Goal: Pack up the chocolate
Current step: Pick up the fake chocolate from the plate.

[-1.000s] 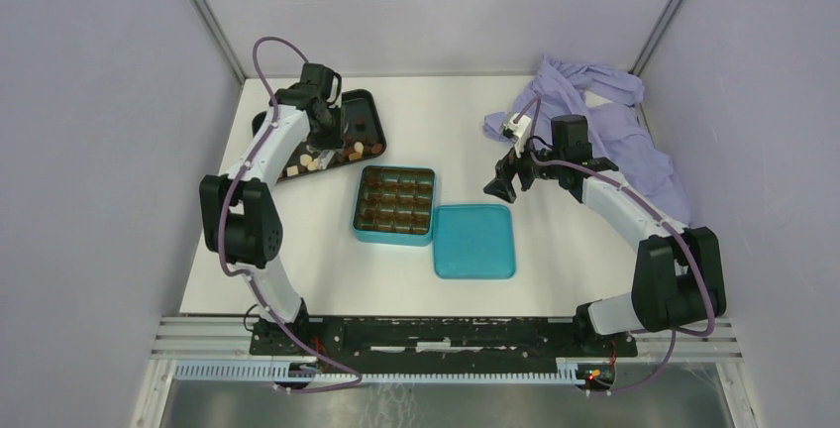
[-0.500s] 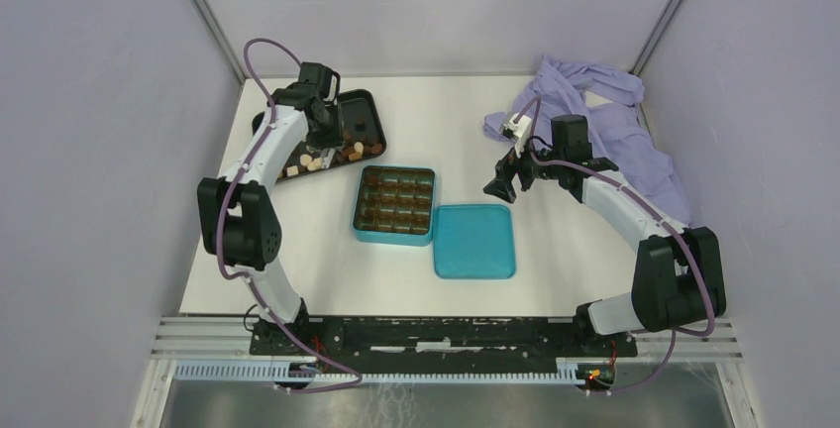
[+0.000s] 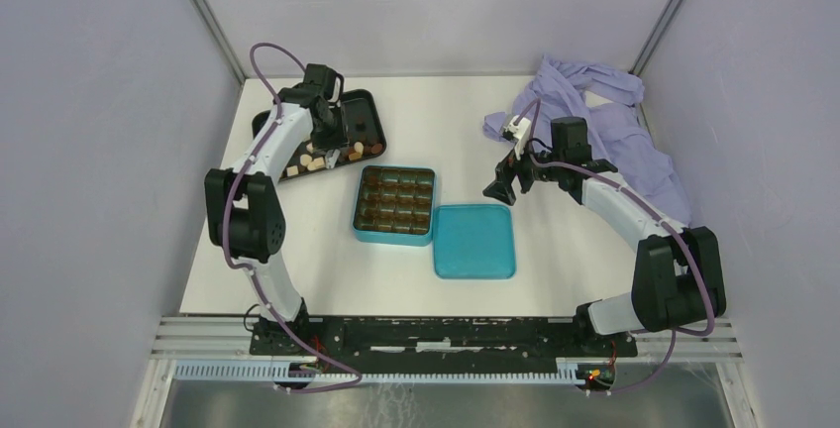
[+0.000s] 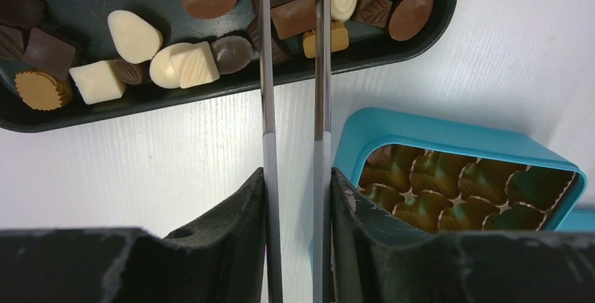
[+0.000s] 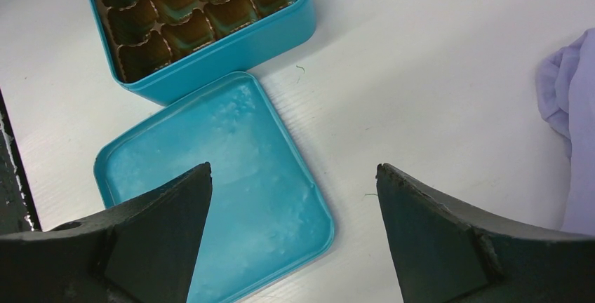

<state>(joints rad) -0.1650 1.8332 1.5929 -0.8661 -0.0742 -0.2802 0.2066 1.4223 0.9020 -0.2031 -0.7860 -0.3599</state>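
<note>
Two findings: left end effector (image 4: 293, 50), blades narrow over tray (image 4: 140, 103) chocolates (image 4: 193, 64), grip undeterminable; right end effector (image 5: 293, 198) released wide above lid (image 5: 231, 177) beside box (image 5: 231, 50).

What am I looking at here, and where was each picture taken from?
These are two robot arms bolted to a table. One picture looks down from above; the other two come from cameras on the wrists. On the table lie a black tray of loose chocolates, an open teal box with a brown grid insert, its lid beside it, and a purple cloth. The left gripper hangs over the tray; whether it holds a piece is unclear. The right gripper is open and empty.
</note>
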